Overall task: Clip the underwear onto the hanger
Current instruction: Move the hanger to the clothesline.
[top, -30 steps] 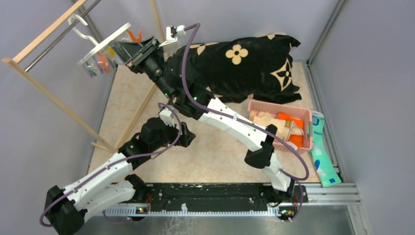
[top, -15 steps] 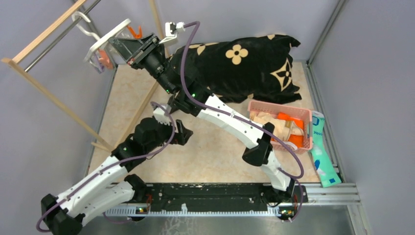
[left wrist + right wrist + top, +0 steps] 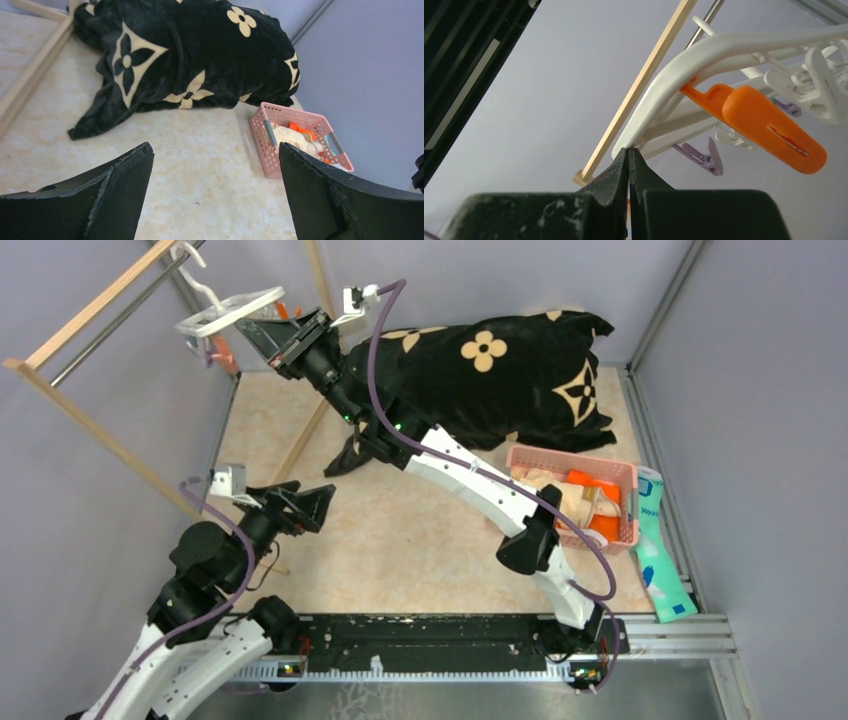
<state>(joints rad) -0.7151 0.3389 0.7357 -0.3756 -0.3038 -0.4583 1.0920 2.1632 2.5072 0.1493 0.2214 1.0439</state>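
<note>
Rightward, pink basket (image 3: pixel 570 452) holds underwear (image 3: pixel 545 486), orange cloth (image 3: pixel 590 480) — left fingers (image 3: pixel 120 180) spread wide; right fingers (image 3: pixel 614 175) pressed together, touching hanger (image 3: pixel 674 70).

Two arms are counted: the left arm (image 3: pixel 200 570) and the right arm (image 3: pixel 470 480). One hanger (image 3: pixel 232 310), one wooden rack (image 3: pixel 100 430), one black blanket (image 3: pixel 500 370), one pink basket (image 3: pixel 570 452) and one teal packet (image 3: pixel 660 560) are seen.
</note>
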